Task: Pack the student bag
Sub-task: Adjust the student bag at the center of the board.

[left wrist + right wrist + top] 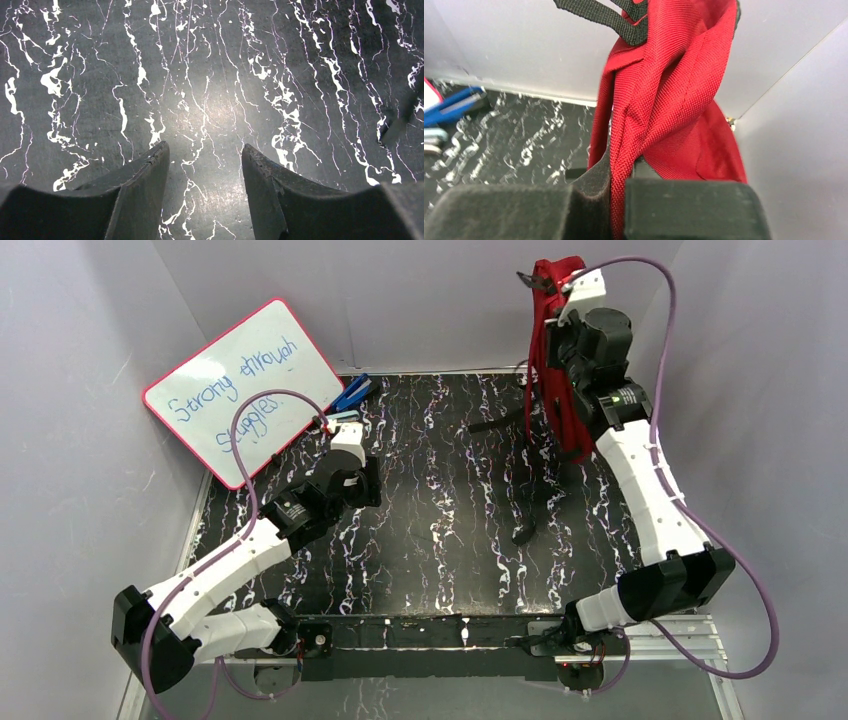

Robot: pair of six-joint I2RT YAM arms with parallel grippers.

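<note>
Two pincers are doing different jobs. Your right pincer [616,200] is clamped together on a fold of the student bag [674,90]. It pinches the red fabric between its pads and holds the bag upright at the far right of the worktop [440,520], with the black straps [522,510] dangling below. Your left pincer [205,150] stands apart with nothing between its fingers, hovering over bare marbled surface left of centre.

By my reading, packing has barely begun. Nothing is seen going into the bag, and a blue-handled tool [352,393] lies at the back beside the whiteboard [240,390].

You cannot see the bag's opening, its zippers or its inside, so its contents are unknown. Whether its bottom touches the worktop is unclear. The blue item is in plain view just beyond the left pincer, but I cannot tell exactly what it is.
</note>
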